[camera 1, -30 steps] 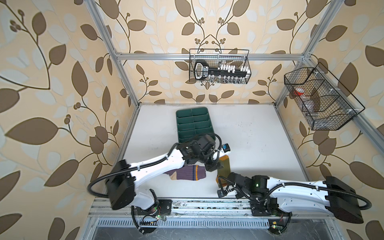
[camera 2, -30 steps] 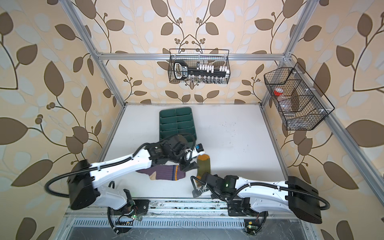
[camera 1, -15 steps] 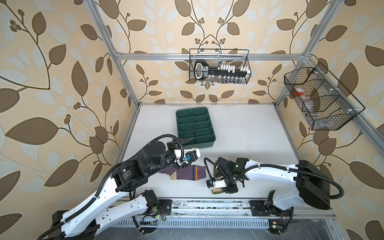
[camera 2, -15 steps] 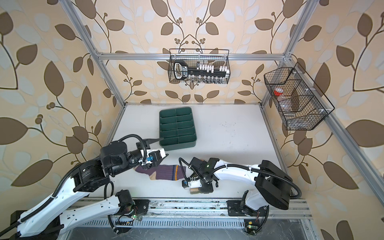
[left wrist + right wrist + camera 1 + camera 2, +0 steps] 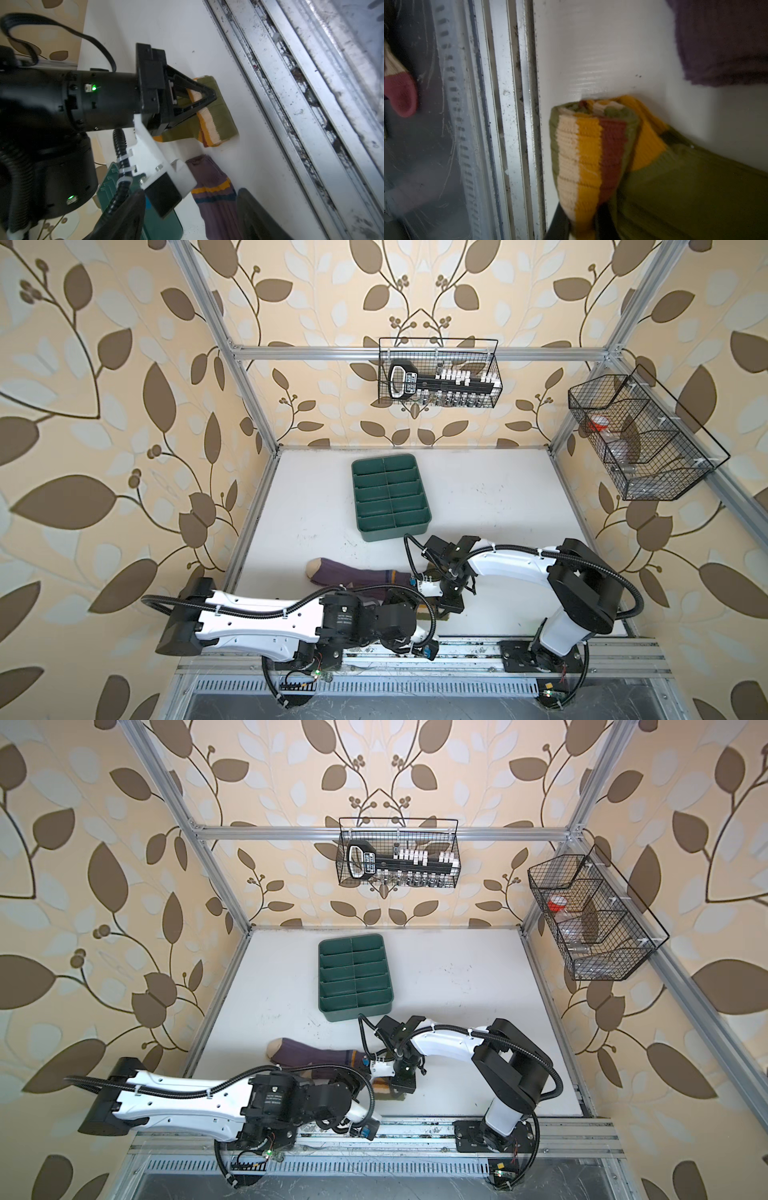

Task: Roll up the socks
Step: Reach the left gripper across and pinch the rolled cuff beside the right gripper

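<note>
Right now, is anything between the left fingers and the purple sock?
Nothing covers the purple sock, straight ahead of the open left gripper, but the right gripper, clamped on the olive sock, sits close beside.

Ribbed knit olive sock (image 5: 695, 197), knit purple sock (image 5: 357, 576) — glossy table (image 5: 498, 510), grimy metal rail (image 5: 276, 83)

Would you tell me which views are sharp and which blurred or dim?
Both top views: sharp, evenly lit. Left wrist view: purple sock sharp, own fingers blurred, rail washed out. Right wrist view: olive sock fairly sharp, purple sock soft, rail side dim.
</note>
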### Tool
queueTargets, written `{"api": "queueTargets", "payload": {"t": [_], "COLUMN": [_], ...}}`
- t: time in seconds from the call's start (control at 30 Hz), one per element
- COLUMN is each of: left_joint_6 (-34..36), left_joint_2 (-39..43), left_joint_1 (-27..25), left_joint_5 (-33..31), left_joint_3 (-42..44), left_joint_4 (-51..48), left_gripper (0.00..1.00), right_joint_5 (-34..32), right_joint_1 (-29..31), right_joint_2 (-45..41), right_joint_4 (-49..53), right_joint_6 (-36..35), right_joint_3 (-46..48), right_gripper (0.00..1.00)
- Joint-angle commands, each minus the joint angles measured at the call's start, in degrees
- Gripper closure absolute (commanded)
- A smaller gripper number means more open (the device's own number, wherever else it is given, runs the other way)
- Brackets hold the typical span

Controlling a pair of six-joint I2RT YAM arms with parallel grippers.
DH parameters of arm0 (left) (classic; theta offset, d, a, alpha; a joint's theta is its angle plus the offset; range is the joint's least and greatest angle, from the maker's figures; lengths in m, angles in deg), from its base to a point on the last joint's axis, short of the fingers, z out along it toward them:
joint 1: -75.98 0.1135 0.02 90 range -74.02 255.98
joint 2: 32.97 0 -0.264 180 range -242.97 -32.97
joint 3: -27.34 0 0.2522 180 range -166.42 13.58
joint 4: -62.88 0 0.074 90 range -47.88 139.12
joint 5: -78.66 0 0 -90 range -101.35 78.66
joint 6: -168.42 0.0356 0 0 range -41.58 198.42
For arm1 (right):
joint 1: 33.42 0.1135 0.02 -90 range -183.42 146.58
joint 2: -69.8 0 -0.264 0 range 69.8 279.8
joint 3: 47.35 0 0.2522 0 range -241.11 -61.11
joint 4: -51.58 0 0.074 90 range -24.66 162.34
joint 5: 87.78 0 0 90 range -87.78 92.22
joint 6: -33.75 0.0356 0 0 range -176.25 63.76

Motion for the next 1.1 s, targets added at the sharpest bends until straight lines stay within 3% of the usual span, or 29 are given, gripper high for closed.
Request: {"api": "queueTargets", "payload": {"t": [0.0,0.27,0.63,0.87,1.07], "left_joint_6": [-8.2,-13.1,-18.2,-18.9,-17.9], "left_joint_2": [-2.6,-13.6,-24.3,-28.2,-26.7], "left_joint_1": [-0.4,-0.5,1.1,3.2,3.5], "left_joint_5": [-3.0,0.1,2.5,-2.8,-7.3], "left_joint_3": [0.6,1.1,2.4,2.0,2.9], "left_joint_4": [8.6,12.5,20.5,23.2,24.4], "left_gripper": [0.31,0.34,0.42,0.51,0.44], "right_joint_5": [-0.3,-5.0,-4.0,-2.4,-2.2], "right_joint_1": [-1.0,-4.4,-6.5,-6.4,-6.5], "right_joint_2": [2.3,0.3,0.2,1.0,1.1], "right_joint_4": [-0.3,-1.9,-3.1,-3.0,-3.1], "right_joint_6": [-1.6,-2.9,-3.9,-4.0,-4.1], "right_joint_3": [1.2,5.2,5.6,5.6,5.5], "right_gripper": [0.95,0.94,0.94,0.95,0.95]}}
